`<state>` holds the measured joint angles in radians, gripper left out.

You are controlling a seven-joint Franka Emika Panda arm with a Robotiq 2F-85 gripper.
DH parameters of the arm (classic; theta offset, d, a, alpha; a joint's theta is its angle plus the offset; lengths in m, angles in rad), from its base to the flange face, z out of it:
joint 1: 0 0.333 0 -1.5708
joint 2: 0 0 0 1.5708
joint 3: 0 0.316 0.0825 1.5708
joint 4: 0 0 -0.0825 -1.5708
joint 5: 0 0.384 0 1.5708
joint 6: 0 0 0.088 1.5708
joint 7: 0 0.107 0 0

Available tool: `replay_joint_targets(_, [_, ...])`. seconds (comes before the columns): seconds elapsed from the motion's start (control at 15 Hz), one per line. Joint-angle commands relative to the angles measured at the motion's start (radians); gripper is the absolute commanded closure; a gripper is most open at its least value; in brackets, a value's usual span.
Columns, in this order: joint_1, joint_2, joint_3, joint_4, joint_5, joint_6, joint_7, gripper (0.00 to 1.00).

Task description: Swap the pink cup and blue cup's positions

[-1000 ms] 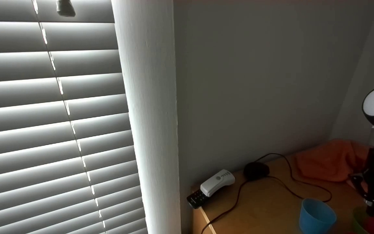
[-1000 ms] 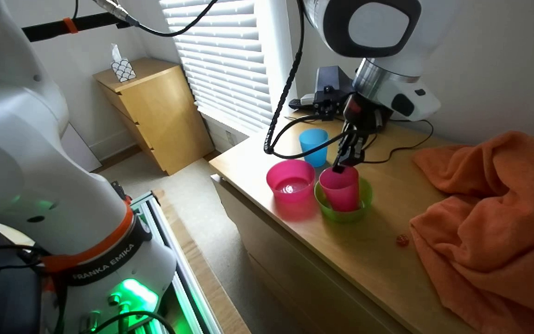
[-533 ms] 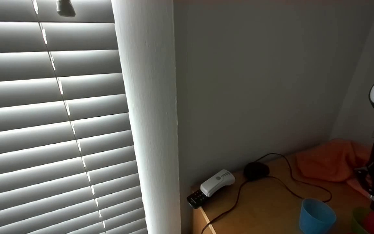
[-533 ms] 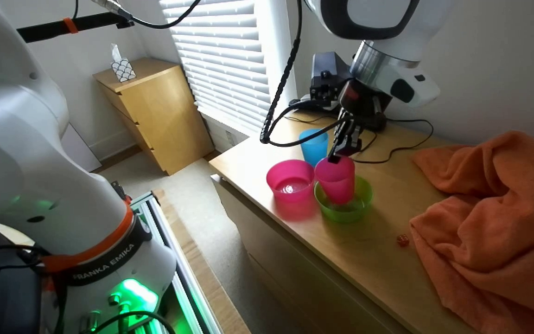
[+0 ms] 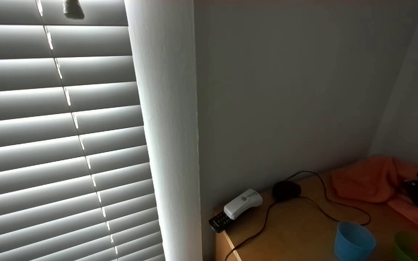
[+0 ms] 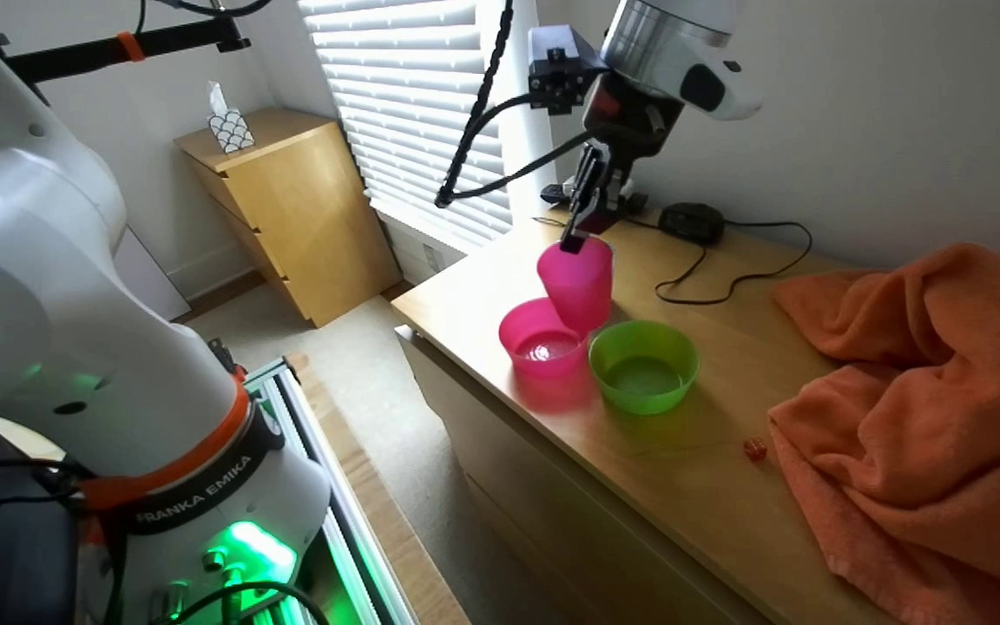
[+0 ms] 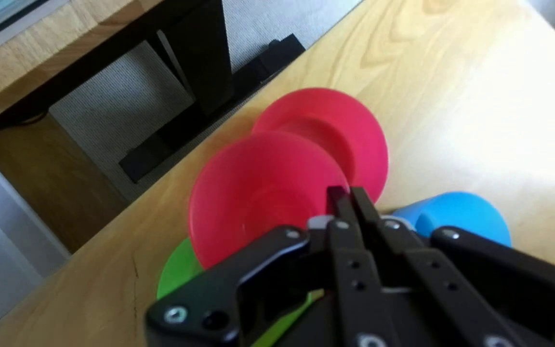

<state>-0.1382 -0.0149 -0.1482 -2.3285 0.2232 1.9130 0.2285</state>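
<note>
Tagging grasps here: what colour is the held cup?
The held cup is pink, clearest in an exterior view.

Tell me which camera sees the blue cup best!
An exterior view shows the blue cup best: its opening and side are unblocked, though its bottom reaches the picture's edge. In the wrist view, the hand covers part of it. In an exterior view where the pink cup probably hides it, I can't see it.

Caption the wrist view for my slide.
Gripper pinching pink cup by its rim; pink bowl, green bowl and blue cup partly hidden.
</note>
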Motion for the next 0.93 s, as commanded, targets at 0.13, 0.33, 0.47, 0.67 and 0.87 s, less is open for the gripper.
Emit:
replay_joint_targets(0.13, [0.038,0.001,0.045,-0.017,0.038,-0.053,-0.068,0.99])
replay_joint_targets(0.33, [0.048,0.059,0.057,-0.008,0.058,-0.036,-0.088,0.99])
replay_joint_targets(0.47, [0.049,0.1,0.06,0.003,0.064,-0.052,-0.089,0.99])
replay_joint_targets(0.67, [0.045,0.16,0.059,0.016,0.057,-0.068,-0.083,0.99])
replay_joint_targets(0.87, [0.046,0.2,0.06,0.025,0.051,-0.054,-0.077,0.99])
